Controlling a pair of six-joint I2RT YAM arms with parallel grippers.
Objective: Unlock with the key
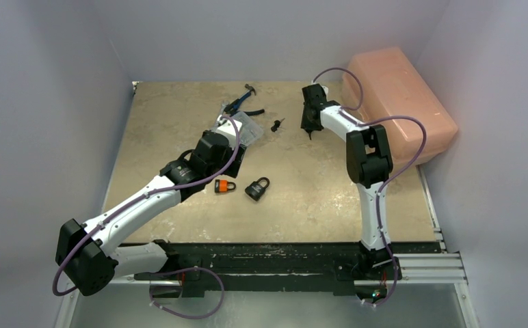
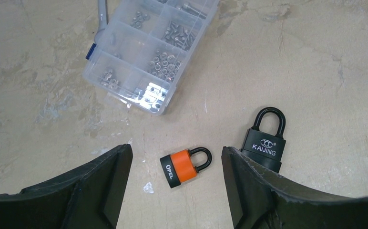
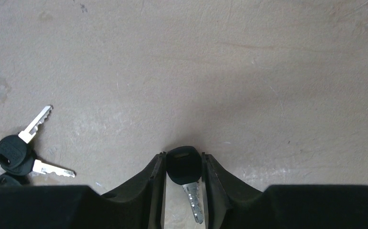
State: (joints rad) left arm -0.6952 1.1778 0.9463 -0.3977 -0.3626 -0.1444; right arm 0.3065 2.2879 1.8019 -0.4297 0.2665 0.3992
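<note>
An orange padlock (image 2: 185,167) with a black base and shackle lies on the table between my left gripper's (image 2: 176,164) open fingers; it also shows in the top view (image 1: 224,186). A black padlock (image 2: 264,141) lies just right of it, partly under the right finger, and shows in the top view (image 1: 257,188). My right gripper (image 3: 184,164) is shut on the black head of a single key (image 3: 185,167), blade pointing back toward the wrist. It sits at the far side of the table (image 1: 309,124). A bunch of black-headed keys (image 3: 17,151) lies to its left (image 1: 276,124).
A clear plastic box of screws and nuts (image 2: 148,52) lies beyond the orange padlock (image 1: 244,130). A blue-handled hammer lies at the far edge. A large pink bin (image 1: 398,96) stands at the back right, close to the right arm.
</note>
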